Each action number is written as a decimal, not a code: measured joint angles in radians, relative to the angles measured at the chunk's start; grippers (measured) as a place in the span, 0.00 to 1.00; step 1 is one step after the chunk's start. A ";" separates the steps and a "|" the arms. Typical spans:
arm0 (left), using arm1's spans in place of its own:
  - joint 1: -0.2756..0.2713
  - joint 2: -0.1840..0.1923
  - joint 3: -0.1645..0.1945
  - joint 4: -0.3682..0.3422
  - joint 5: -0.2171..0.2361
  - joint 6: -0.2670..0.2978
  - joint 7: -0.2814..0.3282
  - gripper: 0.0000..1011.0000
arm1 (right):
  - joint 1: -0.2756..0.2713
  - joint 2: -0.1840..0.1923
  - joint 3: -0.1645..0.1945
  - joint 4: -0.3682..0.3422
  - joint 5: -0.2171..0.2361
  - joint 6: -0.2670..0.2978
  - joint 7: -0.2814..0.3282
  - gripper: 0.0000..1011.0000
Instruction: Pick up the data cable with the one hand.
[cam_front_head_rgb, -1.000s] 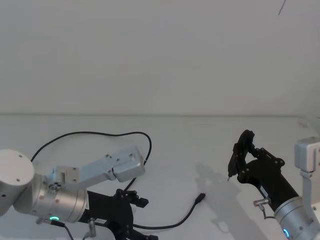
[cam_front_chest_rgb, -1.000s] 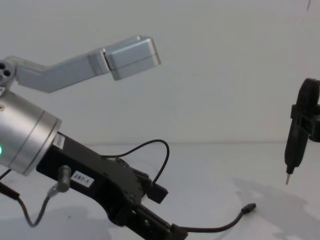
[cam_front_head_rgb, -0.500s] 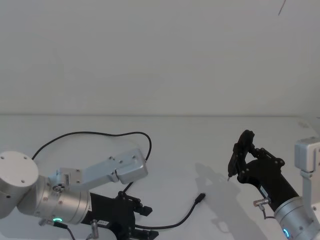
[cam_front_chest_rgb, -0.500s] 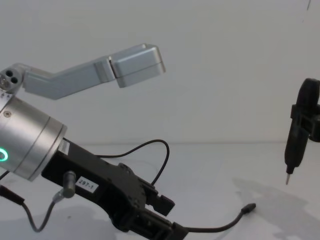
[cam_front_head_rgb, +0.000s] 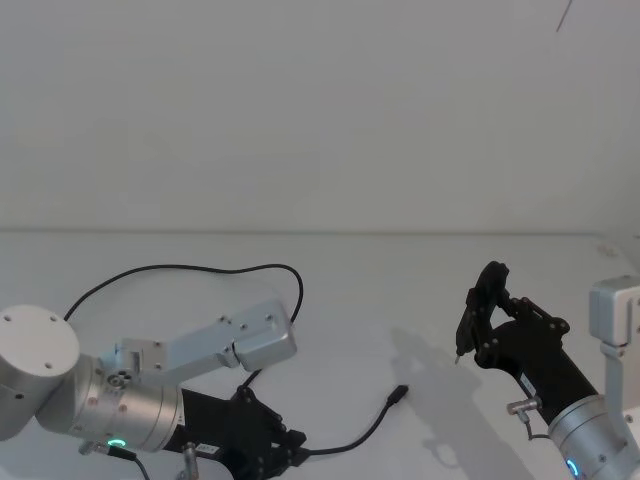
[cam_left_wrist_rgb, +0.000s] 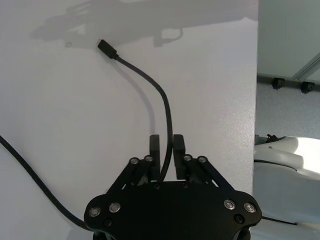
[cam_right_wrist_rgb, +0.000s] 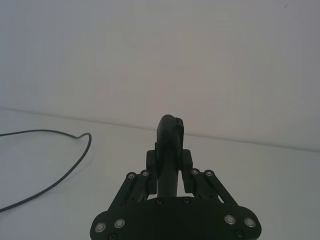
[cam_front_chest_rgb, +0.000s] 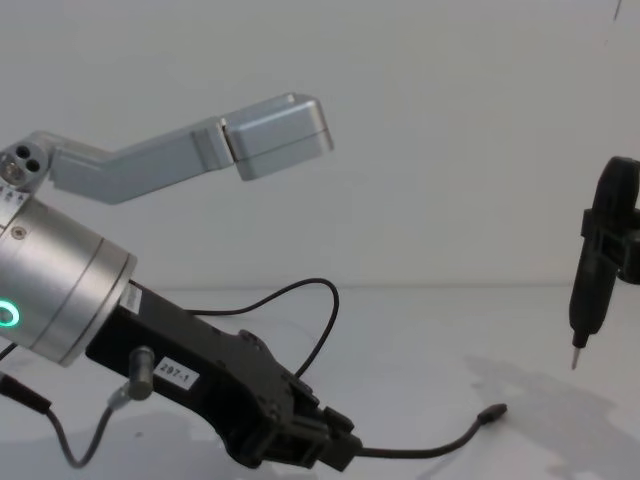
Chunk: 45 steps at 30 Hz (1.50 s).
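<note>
Left gripper (cam_front_chest_rgb: 338, 450): low over the table (cam_front_head_rgb: 400, 280), near edge, left of centre. Half a sec. ago its jaws stood apart, one finger above the data cable (cam_front_head_rgb: 190, 266) and one below. Now they are drawn in to a narrow slot but not yet closed onto the cable, which runs straight between the fingers (cam_left_wrist_rgb: 154, 150) in the left wrist view and comes out of the tips toward the right in the chest view. Nothing else is between the jaws. The wrist has also dropped and tilted fwd slightly vs. 1 sec. ago.

Data cable: lies on the table. The far part forms a wide loop behind the left arm; the near part passes through the left jaws, then curves up-right to the plug (cam_front_head_rgb: 398, 393). The plug is free, near table centre, and has shifted a touch toward the gripper since the prior frame.

Right gripper (cam_right_wrist_rgb: 170, 160): raised at the right side, well apart from the cable, clamped on a pen-like tool (cam_front_chest_rgb: 590, 290) with its tip down. Position and hold are unchanged across the frames.
</note>
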 joint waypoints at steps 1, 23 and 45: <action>0.000 0.000 0.000 0.000 0.000 0.000 0.000 0.15 | 0.000 0.000 0.000 0.000 0.000 0.000 0.000 0.28; 0.014 -0.006 0.000 -0.013 0.049 -0.143 0.082 0.05 | 0.029 -0.001 0.025 -0.012 0.014 -0.024 0.030 0.28; -0.016 -0.066 0.007 0.030 0.088 -0.370 0.074 0.05 | 0.104 0.027 0.085 0.000 0.102 -0.026 0.156 0.28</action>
